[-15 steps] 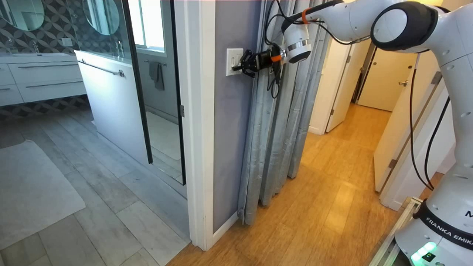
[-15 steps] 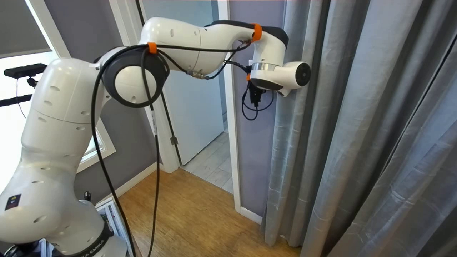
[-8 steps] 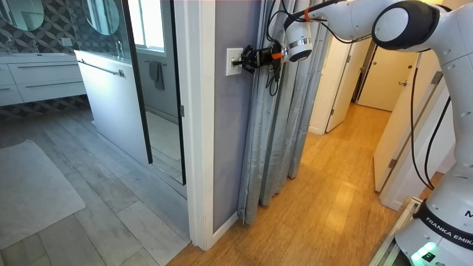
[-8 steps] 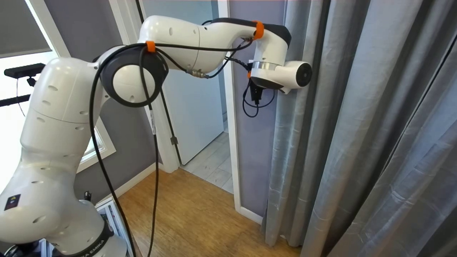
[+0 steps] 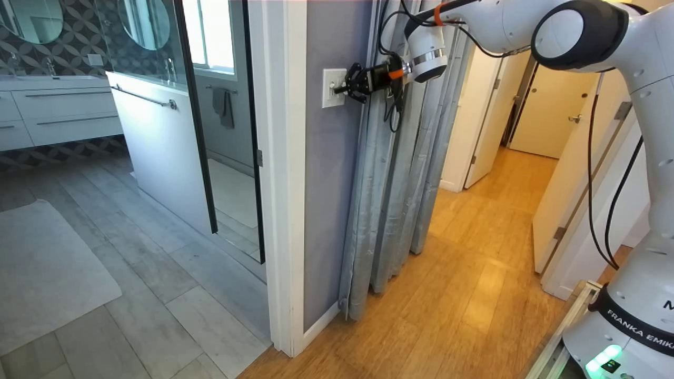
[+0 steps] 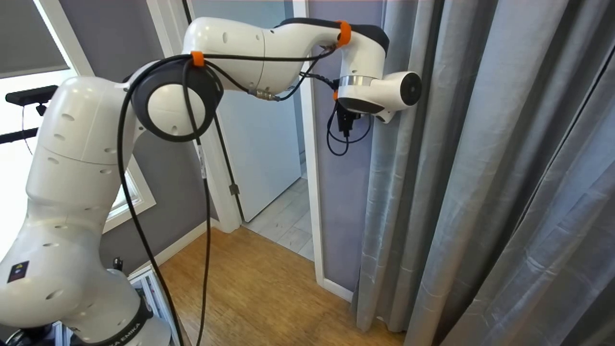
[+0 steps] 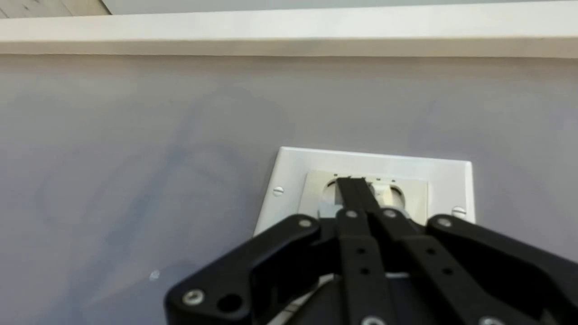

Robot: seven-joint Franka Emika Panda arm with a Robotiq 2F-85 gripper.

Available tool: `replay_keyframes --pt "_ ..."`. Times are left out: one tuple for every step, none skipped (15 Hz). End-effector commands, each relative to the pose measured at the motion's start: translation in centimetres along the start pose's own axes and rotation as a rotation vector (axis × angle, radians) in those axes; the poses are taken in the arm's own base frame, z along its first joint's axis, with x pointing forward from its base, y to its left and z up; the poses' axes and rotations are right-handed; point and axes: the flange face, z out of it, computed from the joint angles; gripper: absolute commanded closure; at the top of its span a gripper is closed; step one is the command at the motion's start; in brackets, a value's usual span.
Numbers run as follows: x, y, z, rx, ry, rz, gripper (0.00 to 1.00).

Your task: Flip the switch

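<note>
The switch is a white plate on the grey-lavender wall in an exterior view. In the wrist view the switch has a beige insert with a round opening and pale parts in its middle. My gripper points at the plate from the curtain side. In the wrist view the two fingertips of the gripper lie together with nothing between them, in front of the round opening, covering part of it. I cannot tell whether they touch it. In the remaining exterior view the fingertips and switch are hidden behind the wrist.
A grey curtain hangs right beside the gripper and also shows in an exterior view. White door trim stands close on the plate's far side. Cables loop below the gripper.
Over the last second the fingertips have moved up only slightly, staying at the switch. The wrist and forearm have risen, and the gripper tilts slightly more downward at its tip.
</note>
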Motion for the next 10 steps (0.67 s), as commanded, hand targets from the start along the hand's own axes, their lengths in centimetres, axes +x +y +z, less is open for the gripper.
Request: replay_keyframes --pt "-0.9 -2.2 -2.2 -0.135 0.000 0.014 1.00" --pt "-1.3 -2.6 -2.9 -0.179 -0.009 0.010 1.00" --pt "-1.6 -2.9 -3.4 -0.219 -0.016 0.003 1.00" --pt "-2.2 -3.3 -3.8 -0.263 -0.036 -0.005 1.00" --pt "-2.9 -3.7 -4.1 -0.306 -0.067 -0.014 1.00" --pt "-3.7 -4.1 -4.5 -0.361 -0.090 -0.027 1.00" --pt "-4.4 -4.6 -4.9 -0.404 -0.115 -0.044 1.00" --pt "-5.2 -5.1 -5.3 -0.455 -0.136 -0.065 1.00" --pt "-6.1 -5.8 -5.6 -0.495 -0.157 -0.089 1.00" --pt "-6.9 -6.5 -6.1 -0.548 -0.162 -0.119 1.00"
